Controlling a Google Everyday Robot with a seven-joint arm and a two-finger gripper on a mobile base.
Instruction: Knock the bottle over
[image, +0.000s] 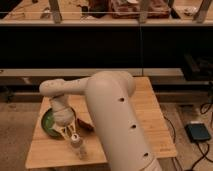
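Note:
A small clear bottle (79, 149) stands on the wooden table (150, 120) near its front edge, leaning slightly. My gripper (71, 134) hangs from the white arm (115, 115) just above and to the left of the bottle's top, close to it or touching it. The arm's thick forearm covers the middle of the table.
A green bowl (48, 122) sits on the table's left side, behind the gripper. A dark brown object (86, 125) lies just right of the gripper. A black device with cables (199, 133) is on the floor to the right. A long dark counter (100, 45) runs behind the table.

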